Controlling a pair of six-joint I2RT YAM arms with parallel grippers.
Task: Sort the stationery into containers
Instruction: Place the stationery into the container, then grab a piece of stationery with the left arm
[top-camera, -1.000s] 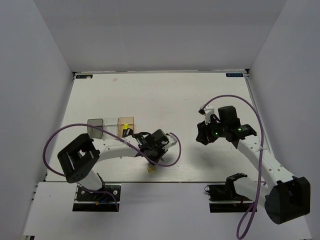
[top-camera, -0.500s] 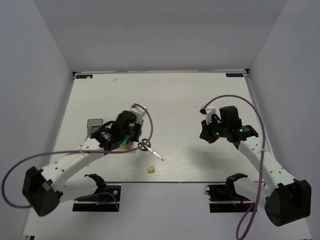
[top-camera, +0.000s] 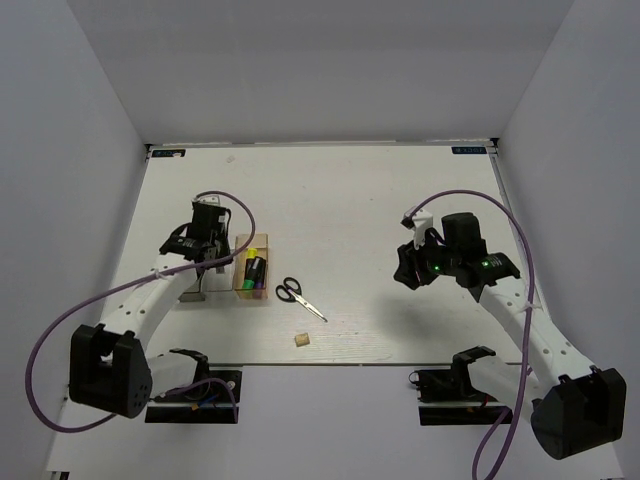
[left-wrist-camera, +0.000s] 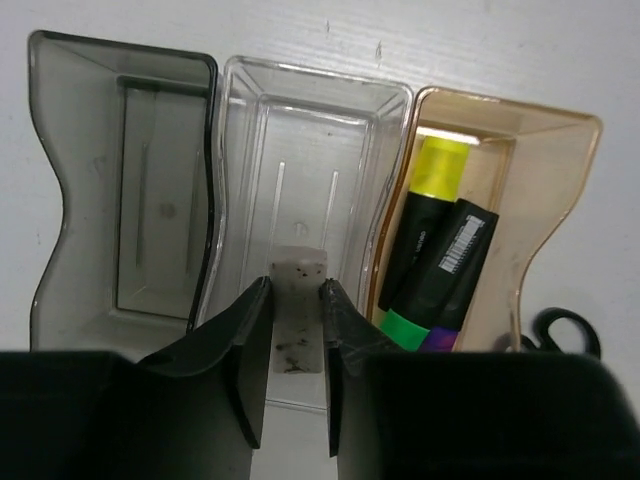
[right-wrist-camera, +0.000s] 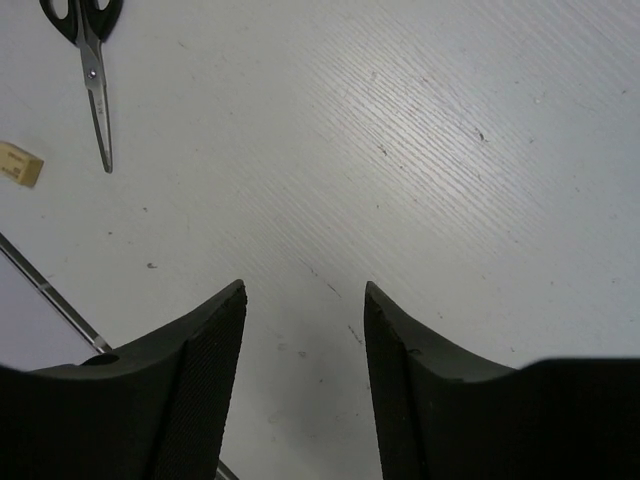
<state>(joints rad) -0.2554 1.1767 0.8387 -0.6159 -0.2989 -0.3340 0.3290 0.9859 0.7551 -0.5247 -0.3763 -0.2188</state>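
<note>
My left gripper (left-wrist-camera: 297, 283) is shut on a small speckled grey block (left-wrist-camera: 297, 330) and holds it above the near end of the clear tray (left-wrist-camera: 310, 110). The smoky dark grey tray (left-wrist-camera: 120, 190) is left of it and holds nothing I can see. The amber-tan tray (left-wrist-camera: 540, 200) on the right holds three black highlighters with yellow (left-wrist-camera: 440, 170), green (left-wrist-camera: 405, 328) and purple (left-wrist-camera: 440, 342) ends. The scissors (top-camera: 298, 296) and the beige block (top-camera: 301, 339) lie on the table. My right gripper (right-wrist-camera: 305, 300) is open and empty, above bare table right of the scissors (right-wrist-camera: 90, 60).
In the top view the left gripper (top-camera: 205, 262) hangs over the row of trays, dark grey (top-camera: 192, 292) to amber (top-camera: 237, 285). The right gripper (top-camera: 405, 268) hovers at mid right. White walls enclose the table. The beige block (right-wrist-camera: 18, 163) lies near the front edge.
My left arm has swung left from beside the scissors and beige block to above the trays, carrying the grey block. The scissors now lie uncovered. The right arm has barely moved.
</note>
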